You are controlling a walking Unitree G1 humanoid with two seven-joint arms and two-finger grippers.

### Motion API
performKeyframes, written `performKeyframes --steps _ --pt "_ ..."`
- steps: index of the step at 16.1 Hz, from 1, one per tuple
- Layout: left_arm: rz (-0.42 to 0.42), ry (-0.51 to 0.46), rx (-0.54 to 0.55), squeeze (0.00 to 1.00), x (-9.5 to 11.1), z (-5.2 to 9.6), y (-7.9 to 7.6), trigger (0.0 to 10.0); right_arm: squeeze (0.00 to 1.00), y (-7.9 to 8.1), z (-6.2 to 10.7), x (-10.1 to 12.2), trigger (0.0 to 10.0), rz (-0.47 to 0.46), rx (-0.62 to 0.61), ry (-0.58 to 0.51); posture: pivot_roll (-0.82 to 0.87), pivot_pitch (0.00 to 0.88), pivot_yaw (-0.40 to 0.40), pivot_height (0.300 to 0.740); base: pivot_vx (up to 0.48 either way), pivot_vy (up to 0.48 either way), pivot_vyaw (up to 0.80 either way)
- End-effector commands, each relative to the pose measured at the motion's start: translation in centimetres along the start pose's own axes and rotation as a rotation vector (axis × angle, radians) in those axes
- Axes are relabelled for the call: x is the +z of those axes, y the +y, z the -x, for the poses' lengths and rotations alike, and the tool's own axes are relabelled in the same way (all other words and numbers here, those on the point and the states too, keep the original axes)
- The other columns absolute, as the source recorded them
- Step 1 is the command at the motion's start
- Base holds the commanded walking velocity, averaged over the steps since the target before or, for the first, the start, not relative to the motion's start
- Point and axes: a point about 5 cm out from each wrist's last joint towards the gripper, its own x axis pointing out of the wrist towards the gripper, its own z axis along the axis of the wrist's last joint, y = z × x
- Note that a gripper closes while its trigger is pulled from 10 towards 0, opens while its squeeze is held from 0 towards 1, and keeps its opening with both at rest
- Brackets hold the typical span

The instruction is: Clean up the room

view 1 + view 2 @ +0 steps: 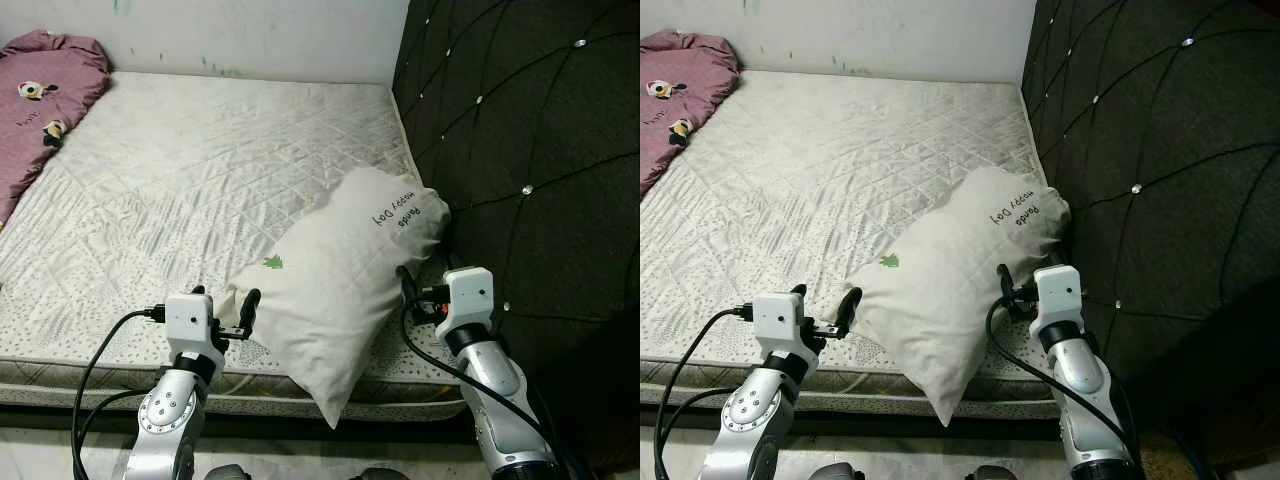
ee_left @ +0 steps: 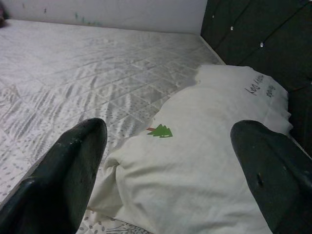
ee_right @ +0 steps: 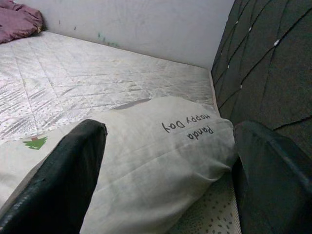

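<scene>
Left eye view: the pillow (image 1: 340,290) lies in the lower centre of the frame, slanting from the upper right, where one end leans toward the dark tufted headboard (image 1: 530,170), down to a corner that hangs past the near edge of the mattress (image 1: 200,170). It is white, with a small green tree mark and the words "Panda Happy Day" printed near the headboard end.

The left tool (image 1: 222,318) sits at lower left, its fingers spread wide, just at the pillow's left edge. The right tool (image 3: 165,161) is at lower right beside the pillow's right flank; in the right wrist view its fingers stand wide apart with the pillow's printed end between them.

The pillow looks soft, light and floppy (its surface creases and sags over the mattress edge), so I judge it will fold wherever it is pinched and droop from a single hold. A pinch on thick fabric at each side, one tool per flank, seems the steadier way to lift it. A maroon blanket (image 1: 40,100) lies at the upper left.
</scene>
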Motion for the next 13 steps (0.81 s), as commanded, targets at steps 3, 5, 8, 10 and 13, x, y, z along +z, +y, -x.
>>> performKeyframes --steps 3,5,8,10,13 --pt "0.011 0.014 0.043 0.00 -0.47 0.16 0.04 10.0 0.00 -0.30 0.32 0.12 10.0 0.004 0.013 0.003 -0.02 0.000 -0.035 0.740 0.000 0.000 0.00" --pt "0.013 0.023 0.033 0.00 -0.73 0.31 -0.19 10.0 0.00 -0.42 0.31 0.24 10.0 -0.001 0.003 -0.001 -0.02 0.000 -0.031 0.740 0.000 0.000 0.00" --pt "-0.029 0.005 0.028 0.00 -0.36 -0.14 0.05 10.0 0.00 -0.02 0.45 0.04 10.0 -0.010 0.006 0.003 -0.03 0.000 -0.026 0.740 0.000 0.000 0.00" --pt "-0.036 0.013 0.031 0.00 -0.41 -0.07 0.19 10.0 0.00 0.04 0.79 -0.09 10.0 -0.019 0.014 0.009 -0.02 0.000 -0.029 0.710 0.000 0.000 0.00" --pt "-0.030 0.024 0.032 0.00 -0.63 0.11 0.19 10.0 0.00 -0.10 0.73 -0.06 10.0 -0.024 0.018 0.008 -0.02 0.000 -0.036 0.675 0.000 0.000 0.00"
